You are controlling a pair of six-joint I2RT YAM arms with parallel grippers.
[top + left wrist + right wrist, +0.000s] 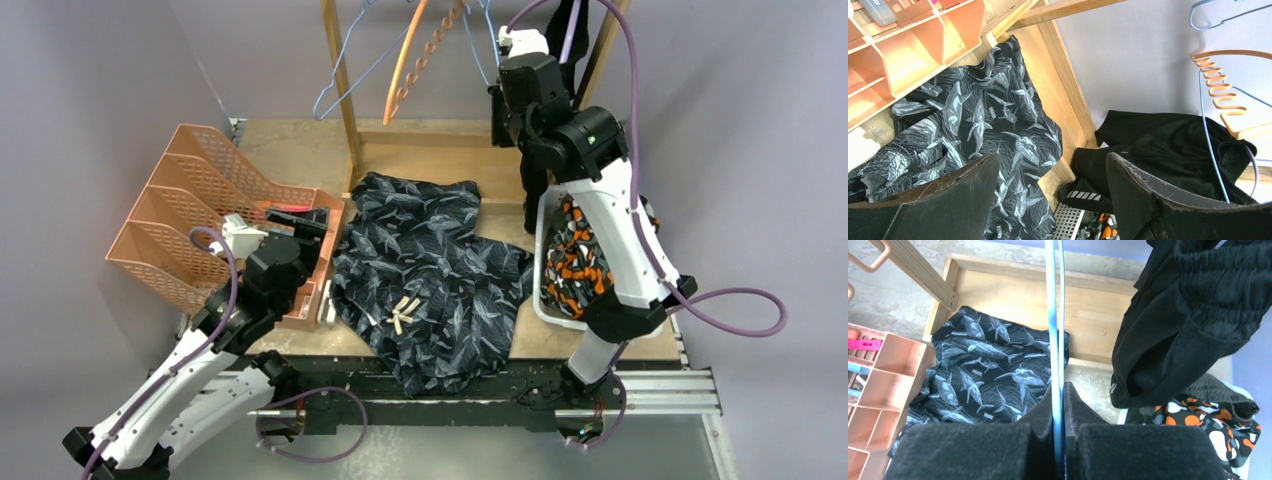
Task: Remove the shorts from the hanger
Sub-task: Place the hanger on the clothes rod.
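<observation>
With right fingers clamped on the thin blue hanger and left fingers spread, the black shorts may snag

Robot lab test cell, not a home: plain grey-purple backdrop walls box in a small worktop. The left arm and right arm are bolted to an aluminium rail at its near edge, with purple cables looping loose. Props look staged: a bare wooden rack carrying a blue hanger and an orange hanger, a peach mesh desk sorter, and a white basket.
</observation>
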